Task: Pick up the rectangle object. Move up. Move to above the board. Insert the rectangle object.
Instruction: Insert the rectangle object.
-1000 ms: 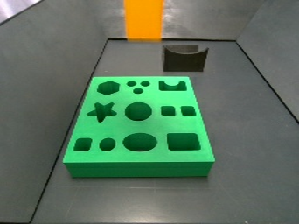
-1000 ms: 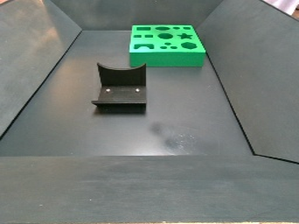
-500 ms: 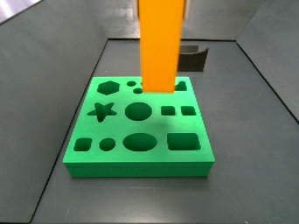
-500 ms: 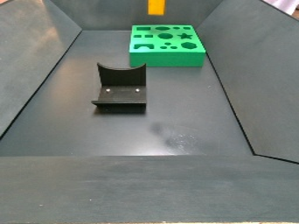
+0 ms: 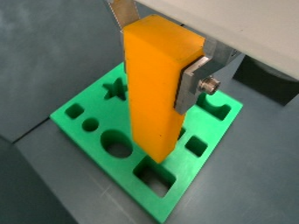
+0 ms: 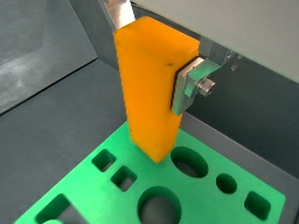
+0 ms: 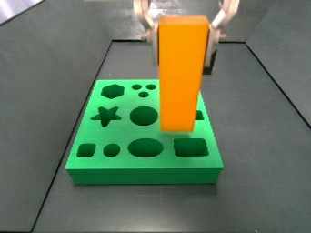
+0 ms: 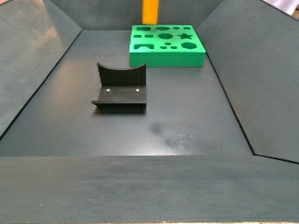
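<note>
The gripper (image 7: 183, 27) is shut on the rectangle object (image 7: 183, 73), a tall orange block that it holds upright by its upper part. The silver fingers (image 5: 194, 80) clamp two opposite faces, as both wrist views show (image 6: 152, 48). The block (image 5: 158, 96) hangs over the green board (image 7: 122, 132). Its lower end is just above the right-hand part of the board, near the square holes (image 7: 185, 116). In a wrist view the block (image 6: 149, 87) stands over the board (image 6: 87, 188). In a side view only the block's lower end (image 8: 151, 10) shows, above the board (image 8: 167, 59).
The fixture (image 8: 121, 87), a dark bracket with a curved notch, stands on the dark floor behind the board. Sloping dark walls (image 8: 47, 52) close in the floor on both sides.
The gripper has carried the block forward from the board's back edge to over its right middle. The gripper's fingers now show in the side view.
</note>
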